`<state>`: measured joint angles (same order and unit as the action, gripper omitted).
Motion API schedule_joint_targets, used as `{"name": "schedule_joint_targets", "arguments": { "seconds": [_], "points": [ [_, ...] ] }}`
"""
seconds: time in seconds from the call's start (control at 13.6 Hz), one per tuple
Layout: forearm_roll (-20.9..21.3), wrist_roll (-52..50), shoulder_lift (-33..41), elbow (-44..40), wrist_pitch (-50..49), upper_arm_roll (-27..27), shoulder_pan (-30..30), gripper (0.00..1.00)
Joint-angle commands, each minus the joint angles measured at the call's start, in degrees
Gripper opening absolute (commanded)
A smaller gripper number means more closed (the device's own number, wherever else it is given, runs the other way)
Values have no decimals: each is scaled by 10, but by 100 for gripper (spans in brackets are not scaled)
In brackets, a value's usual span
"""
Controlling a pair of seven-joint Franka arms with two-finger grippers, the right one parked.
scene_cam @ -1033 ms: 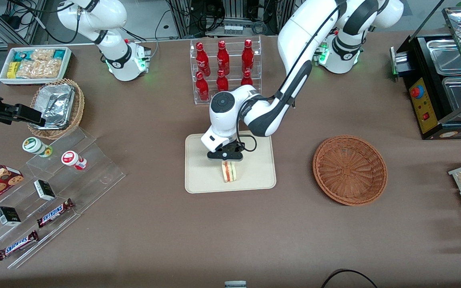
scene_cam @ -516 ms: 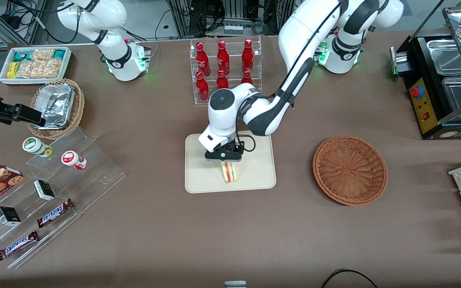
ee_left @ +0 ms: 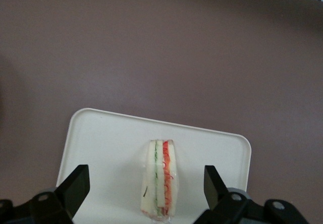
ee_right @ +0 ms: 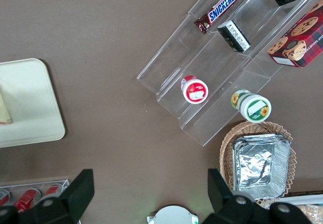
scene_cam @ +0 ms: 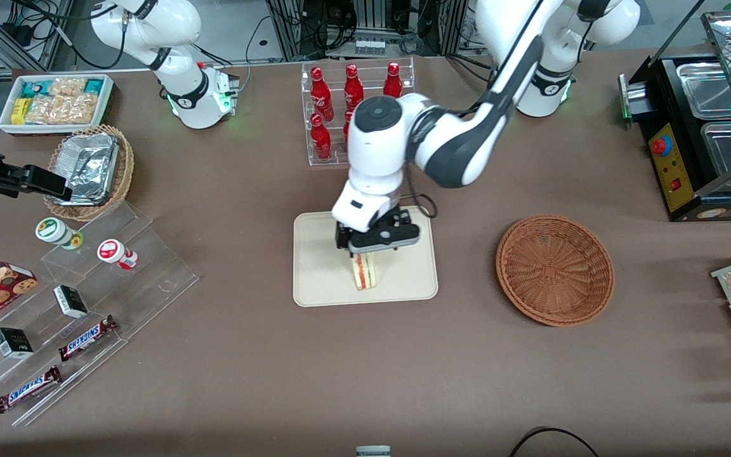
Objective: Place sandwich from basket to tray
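Note:
The sandwich [scene_cam: 364, 273], a pale wedge with red and green filling, stands on edge on the cream tray [scene_cam: 321, 279]. It also shows in the left wrist view [ee_left: 160, 177] on the tray [ee_left: 101, 138]. My left gripper [scene_cam: 375, 244] hangs open above the sandwich, clear of it, with the two fingers [ee_left: 75, 186] wide apart on either side. The reddish-brown wicker basket [scene_cam: 554, 269] sits empty toward the working arm's end of the table.
A clear rack of red bottles [scene_cam: 356, 101] stands farther from the camera than the tray. A foil-lined basket [scene_cam: 89, 170], a white snack bin [scene_cam: 54, 101] and acrylic steps with snacks [scene_cam: 80, 298] lie toward the parked arm's end. A black warmer [scene_cam: 702, 127] stands at the working arm's end.
My left gripper has let go of the sandwich and risen above it, its fingers now wide apart. The sandwich stays on the tray.

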<state>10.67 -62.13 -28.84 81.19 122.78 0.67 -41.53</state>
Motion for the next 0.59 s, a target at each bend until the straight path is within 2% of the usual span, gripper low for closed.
{"name": "schedule_joint_targets", "arguments": {
  "seconds": [0.0, 0.15, 0.52],
  "points": [
    [-18, 8, 59, 20, -53, -3, 32, 100],
    [-29, 43, 85, 21, -103, -3, 69, 100],
    [-82, 251, 138, 21, -228, -3, 186, 100]
  ]
}}
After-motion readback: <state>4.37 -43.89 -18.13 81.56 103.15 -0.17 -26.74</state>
